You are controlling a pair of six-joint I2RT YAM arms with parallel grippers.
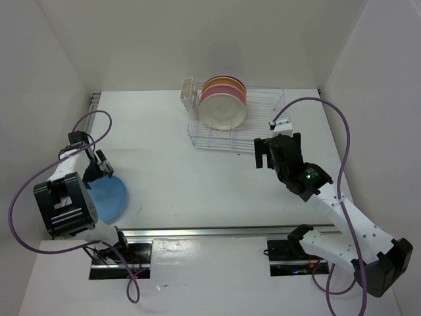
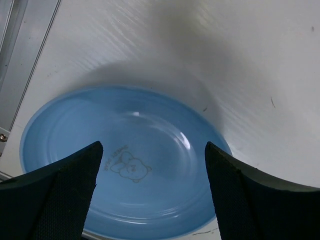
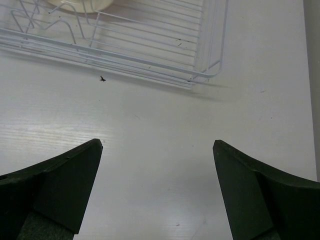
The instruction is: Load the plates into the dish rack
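- Fingers [image 2: 60,195] of my left gripper [image 2: 152,147] are standing wide apart, grasping nothing, hovering over the round light blue plastic plate [image 2: 145,120].
- That plate is lying flat on the white table [image 1: 171,164], near my left base.
- My right gripper [image 3: 156,142] is gaping too, holding nothing, just in front of the rectangular white wire dish rack [image 3: 150,55].
- The cream plate [image 1: 223,112], pink plate [image 1: 209,94], yellow-orange plate [image 1: 227,84] and purple plate [image 1: 225,77] are standing on edge in the rack, beside its small white cutlery basket [image 1: 187,91].

You have bare table [image 1: 177,168] between the blue plate [image 1: 112,196] and the rack [image 1: 264,122]. The rack's right half is free; upright plates [image 1: 223,108] fill its left. The right gripper [image 1: 263,160] blocks its near-right corner.
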